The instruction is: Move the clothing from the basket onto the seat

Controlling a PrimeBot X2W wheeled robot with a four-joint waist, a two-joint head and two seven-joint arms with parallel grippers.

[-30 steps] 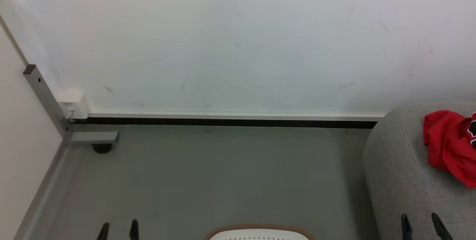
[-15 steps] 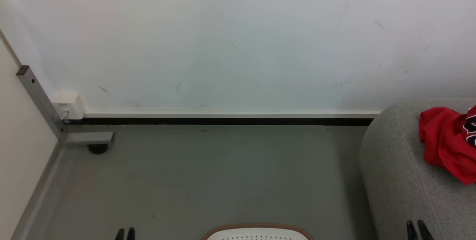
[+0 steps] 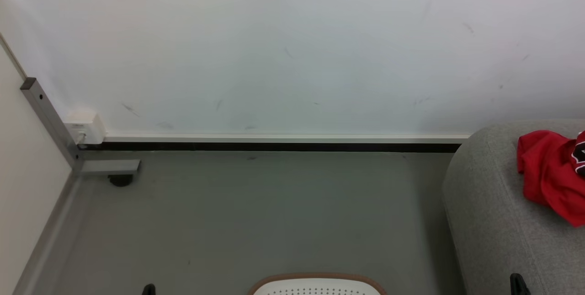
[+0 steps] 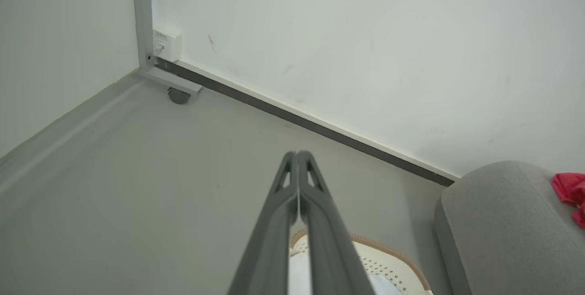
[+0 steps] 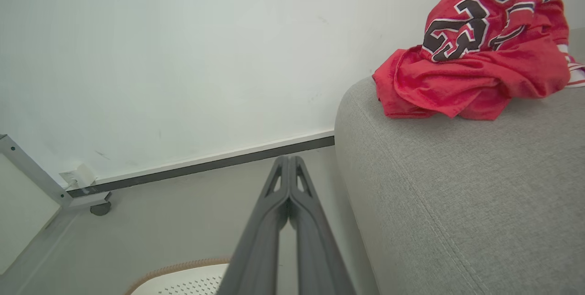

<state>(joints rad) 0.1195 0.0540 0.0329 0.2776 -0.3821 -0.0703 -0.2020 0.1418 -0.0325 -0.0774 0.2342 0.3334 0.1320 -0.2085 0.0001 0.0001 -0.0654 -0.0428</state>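
Observation:
The red clothing lies crumpled on the grey seat at the right; in the right wrist view the clothing shows dark lettering, resting on the seat. The white basket with its brown rim peeks in at the bottom centre, its inside hidden. My left gripper is shut and empty above the basket. My right gripper is shut and empty beside the seat's edge, with the basket below it. Their tips barely show as the left gripper and the right gripper.
A white wall with a dark baseboard runs behind the grey floor. A grey metal frame post with a caster and a white wall socket stand at the far left corner.
Both grippers have gone from open to shut and sunk toward the bottom edge of the head view. The camera shifted slightly.

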